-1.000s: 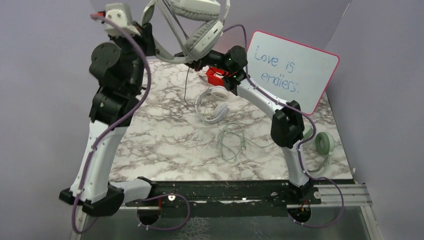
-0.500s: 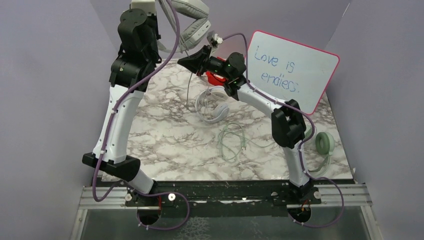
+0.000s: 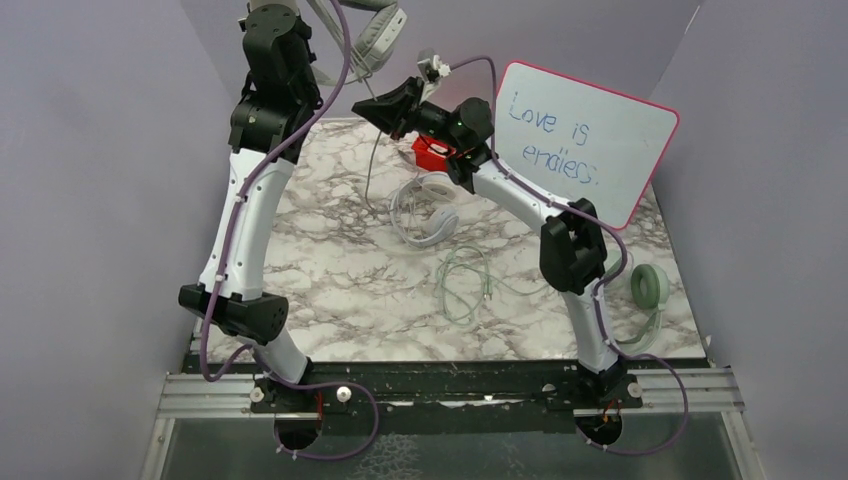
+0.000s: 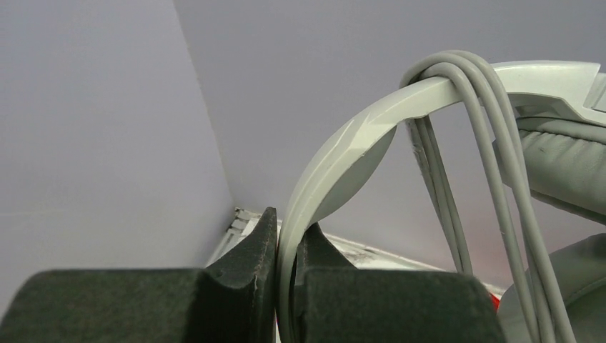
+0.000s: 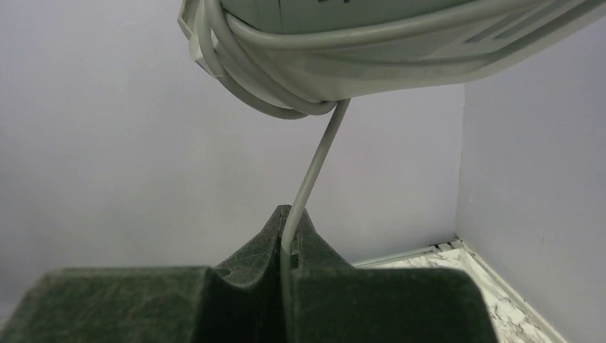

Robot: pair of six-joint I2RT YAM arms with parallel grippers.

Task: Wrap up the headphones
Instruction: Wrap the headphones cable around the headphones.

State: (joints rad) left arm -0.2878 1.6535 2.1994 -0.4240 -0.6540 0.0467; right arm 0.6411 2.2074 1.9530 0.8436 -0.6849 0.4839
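The grey-green headphones (image 3: 376, 36) hang high above the back of the table, partly cut off by the top edge of the overhead view. My left gripper (image 4: 286, 239) is shut on their headband (image 4: 336, 161). Several turns of the grey cable (image 4: 457, 78) lie over the band, beside a padded cup (image 4: 564, 161). My right gripper (image 3: 365, 108), just below and to the right, is shut on the same cable (image 5: 314, 164), which runs taut up to the wound bundle (image 5: 279, 86). The rest of the cable (image 3: 371, 170) dangles to the table.
White headphones (image 3: 428, 212) with coiled cable lie mid-table, behind them a red object (image 3: 432, 152). A loose mint cable (image 3: 463, 285) lies nearer, and a mint ear cup (image 3: 648, 286) sits at the right edge. A whiteboard (image 3: 585, 140) leans at the back right. Purple walls enclose the table.
My left arm has moved, lowering the headphones a little and carrying them toward the top edge. The right gripper has barely moved.
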